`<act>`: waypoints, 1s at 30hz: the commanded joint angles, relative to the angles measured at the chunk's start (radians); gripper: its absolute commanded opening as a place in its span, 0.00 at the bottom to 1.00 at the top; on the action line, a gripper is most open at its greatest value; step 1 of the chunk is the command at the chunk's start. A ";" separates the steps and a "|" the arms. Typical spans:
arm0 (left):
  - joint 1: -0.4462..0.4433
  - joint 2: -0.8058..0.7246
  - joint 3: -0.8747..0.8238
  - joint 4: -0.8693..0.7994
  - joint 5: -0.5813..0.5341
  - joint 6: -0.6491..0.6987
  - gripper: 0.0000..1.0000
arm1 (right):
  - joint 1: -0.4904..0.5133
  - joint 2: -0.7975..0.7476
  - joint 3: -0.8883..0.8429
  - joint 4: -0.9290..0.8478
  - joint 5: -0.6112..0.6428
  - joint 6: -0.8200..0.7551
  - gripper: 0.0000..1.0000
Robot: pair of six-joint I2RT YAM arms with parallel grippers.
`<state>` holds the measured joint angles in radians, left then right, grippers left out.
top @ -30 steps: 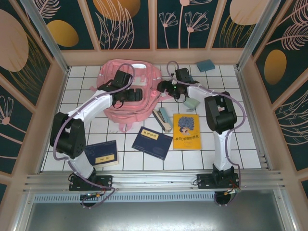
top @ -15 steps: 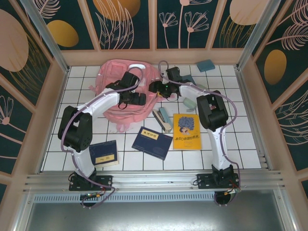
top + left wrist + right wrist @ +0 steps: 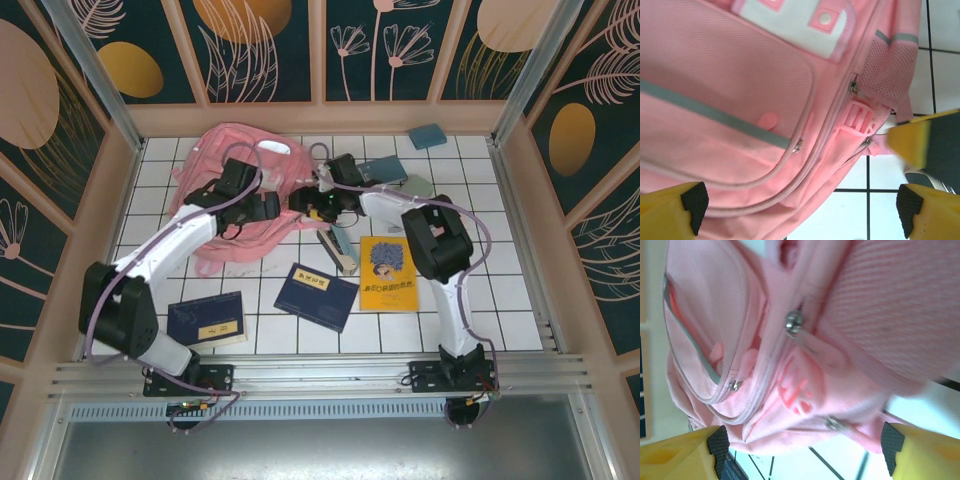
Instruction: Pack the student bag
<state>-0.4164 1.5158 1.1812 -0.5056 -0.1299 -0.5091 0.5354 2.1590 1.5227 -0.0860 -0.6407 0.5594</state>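
Working the student bag, we have the left gripper wide and empty over its front, and the right gripper, likewise wide, at its right edge, nearest the zipper pull.

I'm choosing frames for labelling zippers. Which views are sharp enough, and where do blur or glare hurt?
Top external: evenly lit and sharp, but the student bag is small. Left wrist: bag fabric and a zipper pull are fairly crisp; a yellow shape at right is smeared. Right wrist: softest, the bag blurred, with washed-out white tiles at lower right.
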 commanded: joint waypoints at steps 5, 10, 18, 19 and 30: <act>0.003 -0.201 -0.214 0.048 0.109 -0.212 0.97 | -0.117 -0.036 0.013 0.037 0.079 0.068 0.80; 0.005 -0.333 -0.363 0.047 0.125 -0.308 0.97 | -0.121 0.089 0.133 0.036 0.033 0.109 0.80; 0.136 -0.443 -0.530 0.102 0.183 -0.362 0.97 | -0.120 0.283 0.367 -0.010 -0.007 0.149 0.78; 0.148 -0.441 -0.539 0.117 0.182 -0.361 0.97 | -0.118 0.300 0.391 -0.010 -0.014 0.153 0.77; 0.211 -0.213 -0.475 0.246 0.174 -0.293 0.92 | -0.106 0.399 0.528 -0.047 -0.032 0.171 0.14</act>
<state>-0.2256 1.2617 0.6609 -0.3244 0.0444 -0.8371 0.4179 2.5538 2.0338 -0.1123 -0.6487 0.7242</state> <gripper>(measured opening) 0.927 0.187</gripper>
